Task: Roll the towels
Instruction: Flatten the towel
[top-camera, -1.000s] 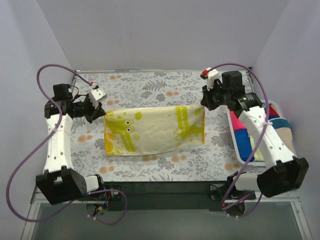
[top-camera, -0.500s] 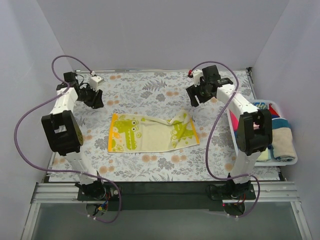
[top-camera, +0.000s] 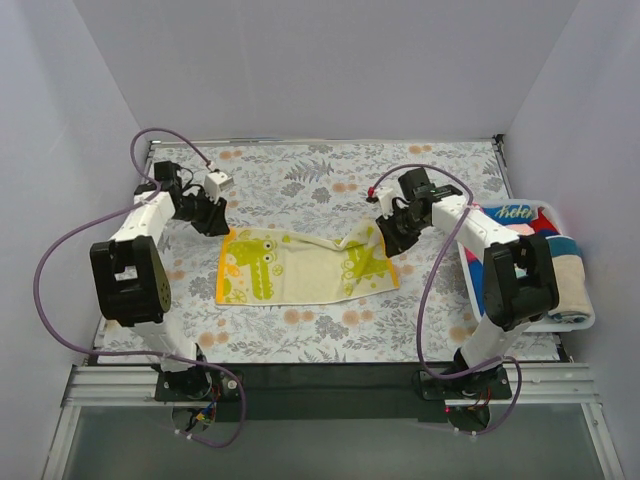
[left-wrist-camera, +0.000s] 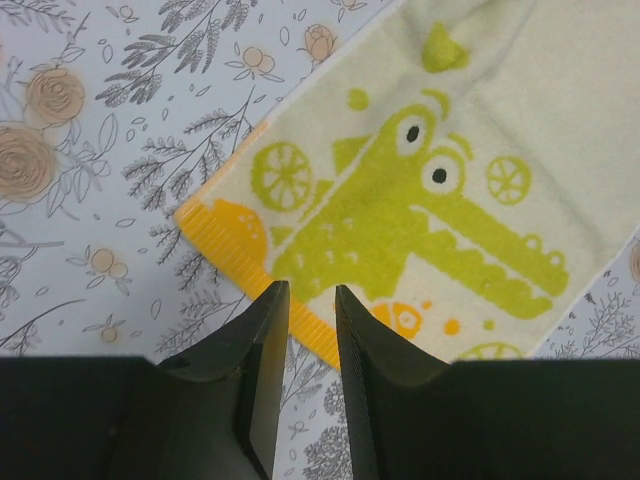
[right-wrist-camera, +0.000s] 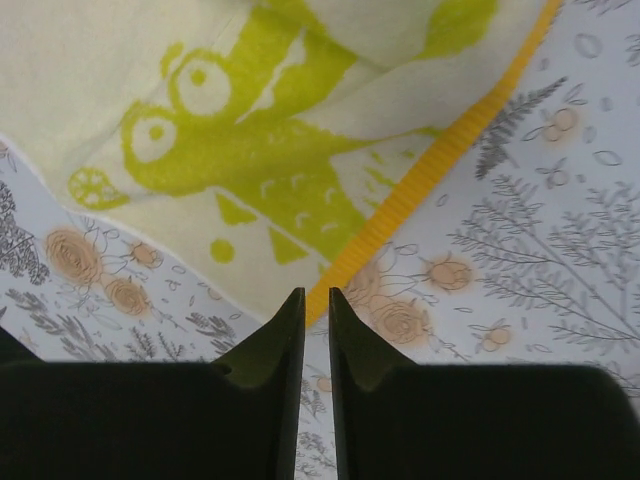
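Towel (top-camera: 300, 268) lies spread. Left gripper (top-camera: 214, 224) at its 10 o'clock corner, right gripper (top-camera: 389, 243) at 4. Both narrowly parted, empty.

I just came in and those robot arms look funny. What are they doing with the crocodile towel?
Two robot arms are rolling towels. The yellow crocodile towel lies spread on the flowery table cover, a bit rumpled on its right side. The left hand is over its far left corner and the right hand by its near right corner. Both are slightly open and hold nothing. More towels sit in the white basket.
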